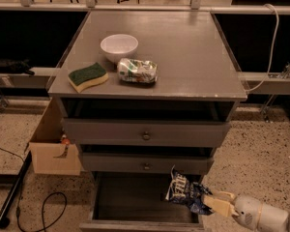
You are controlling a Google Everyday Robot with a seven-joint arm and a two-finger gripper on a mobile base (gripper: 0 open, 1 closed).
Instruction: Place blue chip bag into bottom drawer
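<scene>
Down at the foot of the grey cabinet (183, 57), the bottom drawer (130, 199) stands pulled out, dark inside. Middle drawer (146, 164) front sits just above its rear part. Blue chip bag (183, 191) hangs over the drawer's right end, top edge close under the middle drawer front, lower end near the right wall. My end effector (210, 202) reaches in from the right, fingers clamped on the bag's lower right corner.

Risks, as I judge them:
- Bag is so near the right wall that letting go here could leave it draped on the rim, or sliding off to the floor.
- Any lift could catch the top edge on the middle drawer front.
- A corner grip on slick foil could slip before I am further inside.
</scene>
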